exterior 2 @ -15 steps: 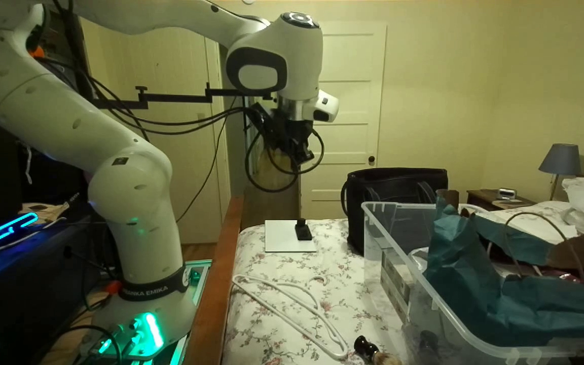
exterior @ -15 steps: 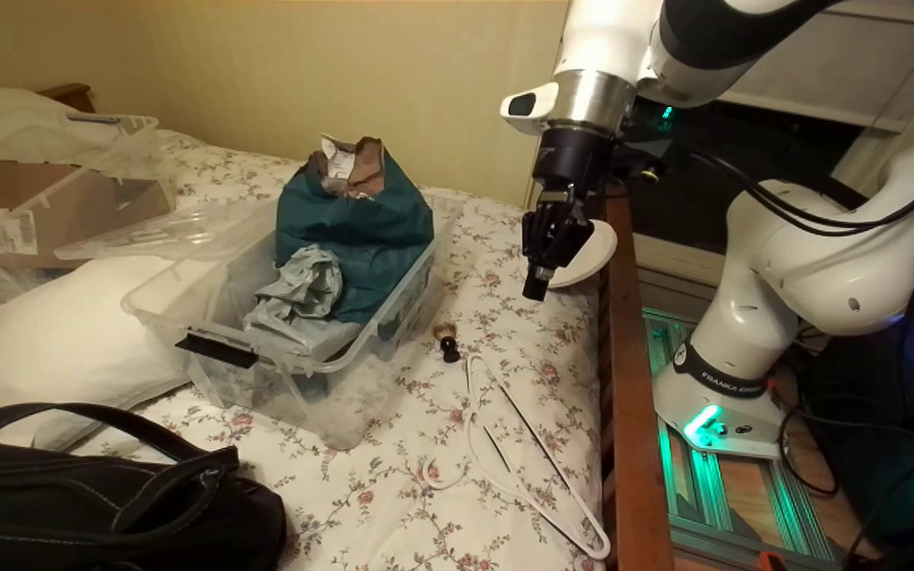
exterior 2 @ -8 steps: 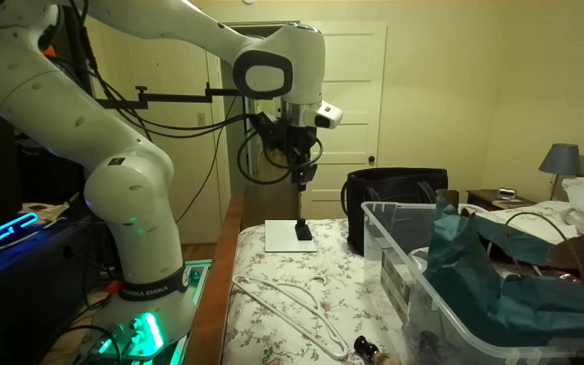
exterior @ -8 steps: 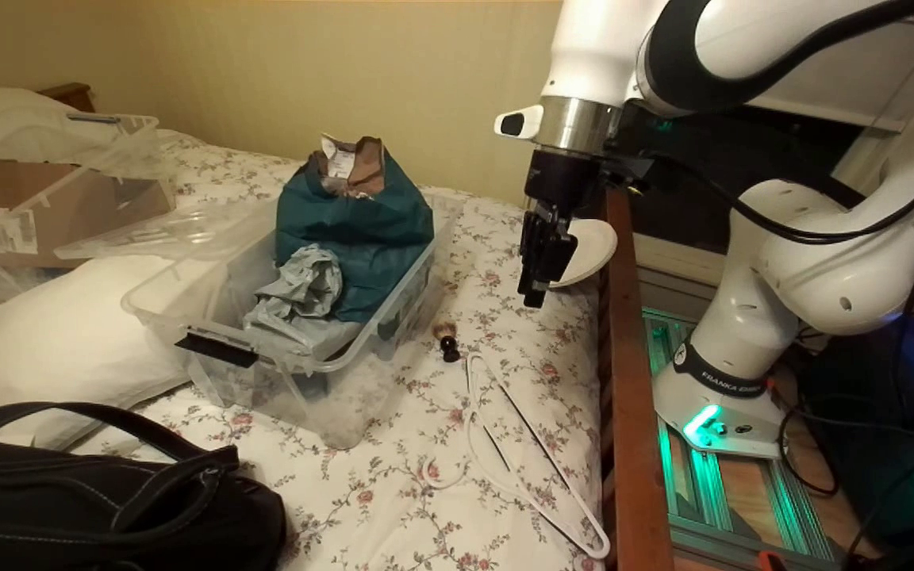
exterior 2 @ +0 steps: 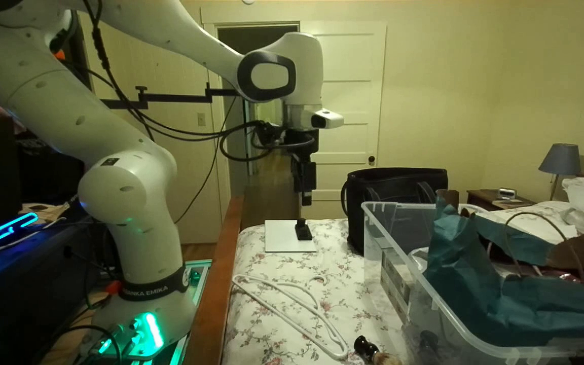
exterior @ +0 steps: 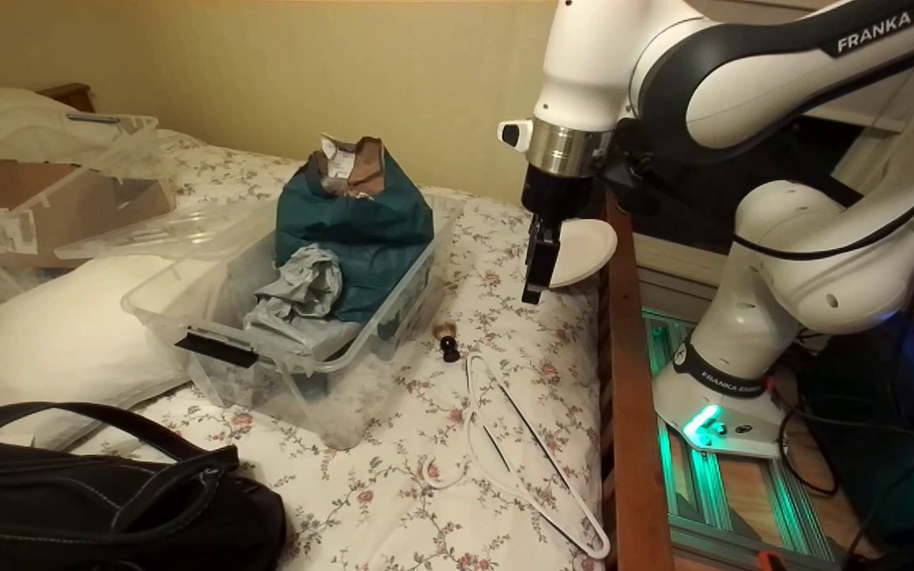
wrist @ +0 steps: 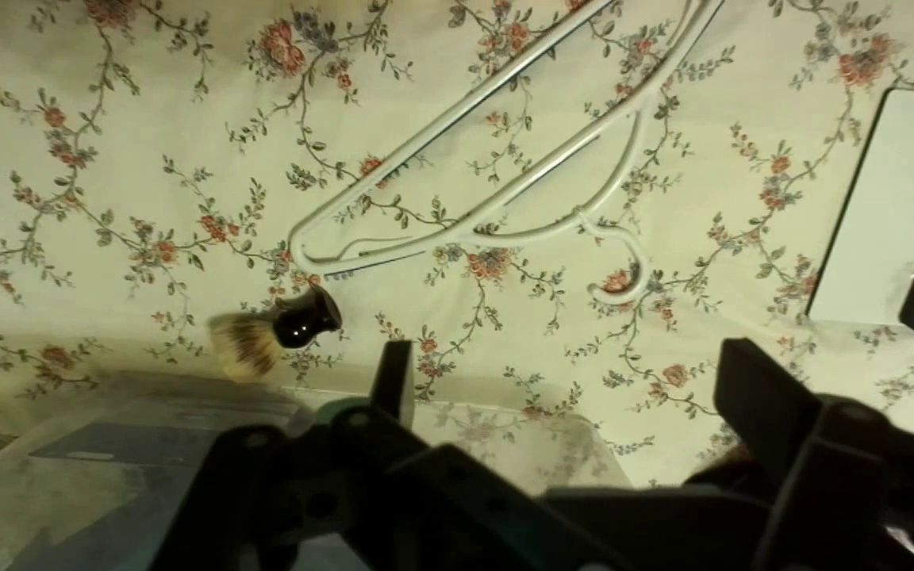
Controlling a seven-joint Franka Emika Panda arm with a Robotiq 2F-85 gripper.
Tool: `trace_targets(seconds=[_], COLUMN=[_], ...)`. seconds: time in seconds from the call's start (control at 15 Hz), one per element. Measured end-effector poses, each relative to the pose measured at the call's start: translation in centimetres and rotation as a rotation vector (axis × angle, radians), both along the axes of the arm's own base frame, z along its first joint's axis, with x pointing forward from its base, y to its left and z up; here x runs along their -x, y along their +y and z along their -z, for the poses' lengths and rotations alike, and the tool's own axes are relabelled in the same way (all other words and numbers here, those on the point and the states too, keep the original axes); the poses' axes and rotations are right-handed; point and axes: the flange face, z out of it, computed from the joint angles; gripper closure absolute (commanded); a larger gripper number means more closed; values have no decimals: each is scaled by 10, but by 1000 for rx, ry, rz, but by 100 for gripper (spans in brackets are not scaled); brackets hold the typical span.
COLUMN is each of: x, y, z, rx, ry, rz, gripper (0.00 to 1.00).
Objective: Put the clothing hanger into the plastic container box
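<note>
The Robotiq gripper [wrist: 566,366] is hovering, jaws apart, the clothes hanger [wrist: 505,194] at wrist-view twelve o'clock awaiting pickup and boxing.

The brush [wrist: 306,317] is lying on the sheet [exterior: 362,531], the black bag [exterior: 92,500] is sitting near a pillow [exterior: 76,333], the teal bag [exterior 2: 474,294] is gaping open, and back there a lamp [exterior 2: 560,159] is standing near the clock [exterior 2: 506,193]!

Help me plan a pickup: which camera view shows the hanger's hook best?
The wrist view: there the hook is largest and unobstructed, though the picture's top edge crops the hanger. Both exterior views show the hook smaller, but with the whole hanger.
</note>
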Motion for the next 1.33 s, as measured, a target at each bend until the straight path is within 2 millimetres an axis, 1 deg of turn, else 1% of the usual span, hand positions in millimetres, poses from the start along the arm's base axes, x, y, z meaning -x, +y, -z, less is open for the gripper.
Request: trace_targets(seconds=[0.2, 0.4, 0.6, 0.8, 1.0, 1.13, 1.33], x=[2, 2, -10, -32, -51, -59, -64], y=[1, 0, -8, -24, -37, -37, -25], z=[3, 9, 22, 46, 79, 103, 138], rx=[49, 56, 17, -14, -29, -34, -31], ry=[16, 39, 39, -4, -44, -57, -51], rz=[31, 60, 160, 309, 466, 576, 742], gripper=[0, 0, 0, 0, 0, 0, 0])
